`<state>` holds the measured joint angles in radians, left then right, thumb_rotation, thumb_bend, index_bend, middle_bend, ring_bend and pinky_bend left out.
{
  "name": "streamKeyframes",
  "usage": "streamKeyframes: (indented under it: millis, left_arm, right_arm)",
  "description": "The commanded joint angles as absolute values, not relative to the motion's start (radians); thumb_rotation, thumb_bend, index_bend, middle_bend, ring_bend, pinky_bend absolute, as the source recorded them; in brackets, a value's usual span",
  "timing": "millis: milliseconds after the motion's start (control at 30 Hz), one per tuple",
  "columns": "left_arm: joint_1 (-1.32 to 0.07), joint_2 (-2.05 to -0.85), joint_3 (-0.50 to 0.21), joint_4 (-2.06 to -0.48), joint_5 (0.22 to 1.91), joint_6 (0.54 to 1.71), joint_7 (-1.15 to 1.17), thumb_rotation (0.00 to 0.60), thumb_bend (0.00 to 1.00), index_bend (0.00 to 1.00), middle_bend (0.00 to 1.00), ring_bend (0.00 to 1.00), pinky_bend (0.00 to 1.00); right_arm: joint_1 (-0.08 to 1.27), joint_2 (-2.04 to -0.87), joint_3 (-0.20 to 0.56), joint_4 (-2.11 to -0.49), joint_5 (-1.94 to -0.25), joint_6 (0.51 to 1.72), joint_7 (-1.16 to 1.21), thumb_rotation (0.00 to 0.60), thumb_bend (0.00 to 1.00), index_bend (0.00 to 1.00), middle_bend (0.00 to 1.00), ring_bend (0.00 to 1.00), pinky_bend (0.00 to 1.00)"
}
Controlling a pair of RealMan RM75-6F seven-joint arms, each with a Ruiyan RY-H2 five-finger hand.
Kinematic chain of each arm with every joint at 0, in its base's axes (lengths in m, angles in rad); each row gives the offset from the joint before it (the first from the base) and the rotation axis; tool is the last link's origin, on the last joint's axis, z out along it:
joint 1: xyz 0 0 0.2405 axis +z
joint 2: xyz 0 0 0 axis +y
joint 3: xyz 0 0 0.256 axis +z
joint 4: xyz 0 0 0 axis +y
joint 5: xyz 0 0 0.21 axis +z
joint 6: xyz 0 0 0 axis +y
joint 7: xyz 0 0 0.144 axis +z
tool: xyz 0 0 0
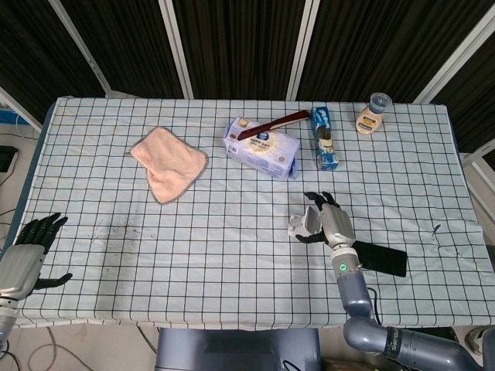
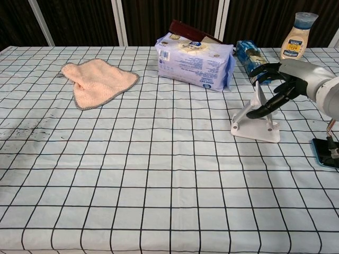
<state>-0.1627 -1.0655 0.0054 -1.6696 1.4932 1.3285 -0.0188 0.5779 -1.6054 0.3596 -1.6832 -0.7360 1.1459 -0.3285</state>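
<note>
The right hand (image 1: 329, 222) hangs over the white phone stand (image 2: 255, 119), which sits on the checked tablecloth (image 1: 232, 255) right of the middle of the table. Its fingers (image 2: 267, 69) are spread and loosely curled around the stand's upright back plate, the thumb reaching in low from the side. From the chest view the thumb seems to touch the plate, but whether the hand really grips it cannot be told. The stand itself stands flat on its base.

Just behind the right wrist, toward the table's near right edge, a dark phone (image 1: 382, 258) lies flat on the cloth, apart from the stand.

The left hand (image 1: 25, 257) hangs over the near left corner of the table, fingers spread and holding nothing, well apart from everything else.

Farther back, a pink washcloth (image 1: 169, 163) lies crumpled on the left. Near the middle lies a pack of wet wipes (image 1: 263, 148) with a dark red brush (image 1: 272, 124) resting across its top. Just right of it lies a blue box (image 1: 324, 137), and beyond that a bottle of dressing (image 1: 374, 113) stands upright near the far edge.
</note>
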Motion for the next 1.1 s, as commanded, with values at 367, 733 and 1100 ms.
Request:
streamKeyframes:
  millis: [367, 733, 1100]
  left_arm:
    - [-0.163, -1.067, 0.008, -1.672, 1.493, 1.33, -0.008, 0.6, 0.06, 0.0, 0.0, 0.0, 0.0]
    - [-0.161, -1.07, 0.007, -1.67, 1.49, 1.336, -0.001, 0.6, 0.06, 0.0, 0.0, 0.0, 0.0]
    - [-0.159, -1.07, 0.009, -1.673, 1.492, 1.338, 0.0, 0.6, 0.06, 0.0, 0.0, 0.0, 0.0]
  right_arm:
    - [0.567, -1.608, 0.35, -1.666, -0.785, 1.165, -0.268, 0.6, 0.09, 0.51, 0.53, 0.42, 0.34]
    - [0.565, -1.563, 0.354, -1.686, -0.809, 1.142, -0.236, 0.6, 0.09, 0.53, 0.55, 0.44, 0.39]
    - [0.561, -1.475, 0.363, -1.694, -0.765, 1.119, -0.245, 0.6, 0.1, 0.53, 0.55, 0.44, 0.39]
